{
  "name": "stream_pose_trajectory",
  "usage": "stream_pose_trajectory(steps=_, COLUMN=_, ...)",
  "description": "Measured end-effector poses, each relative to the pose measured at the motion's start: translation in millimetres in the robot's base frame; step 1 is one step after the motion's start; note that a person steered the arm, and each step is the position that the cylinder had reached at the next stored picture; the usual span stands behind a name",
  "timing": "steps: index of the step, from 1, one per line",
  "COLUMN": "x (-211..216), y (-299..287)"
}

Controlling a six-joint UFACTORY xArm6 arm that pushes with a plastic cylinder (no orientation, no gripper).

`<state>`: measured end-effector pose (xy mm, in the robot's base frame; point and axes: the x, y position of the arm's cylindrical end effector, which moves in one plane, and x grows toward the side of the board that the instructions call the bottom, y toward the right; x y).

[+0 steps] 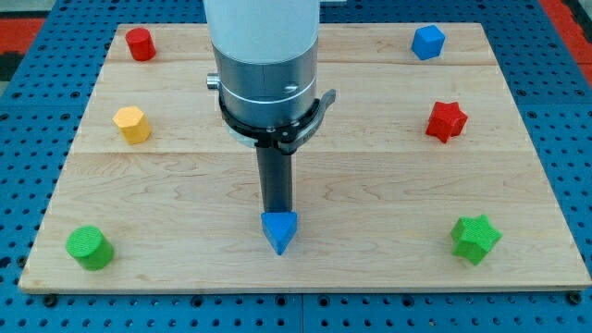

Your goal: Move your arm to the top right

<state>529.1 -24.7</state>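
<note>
My dark rod comes down from the white and grey arm at the view's centre, and my tip [277, 212] rests just above and touching a blue triangular block [280, 230] near the bottom centre of the wooden board [370, 185]. A blue cube block [427, 42] sits at the top right, far from my tip. A red star block [446, 120] lies below it at the right. A green star block [475, 238] is at the bottom right.
A red cylinder block [141, 43] sits at the top left, a yellow hexagonal block [132, 124] at the left, and a green cylinder block [89, 247] at the bottom left. The board lies on a blue pegboard [573, 111].
</note>
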Motion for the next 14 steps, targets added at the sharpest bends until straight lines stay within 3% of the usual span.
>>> stream_pose_trajectory(steps=6, x=-33.5, y=5.5)
stream_pose_trajectory(steps=7, x=-33.6, y=36.0)
stream_pose_trajectory(steps=10, x=-50.9, y=219.7)
stream_pose_trajectory(steps=12, x=-143.8, y=290.2)
stream_pose_trajectory(steps=14, x=-276.0, y=325.0)
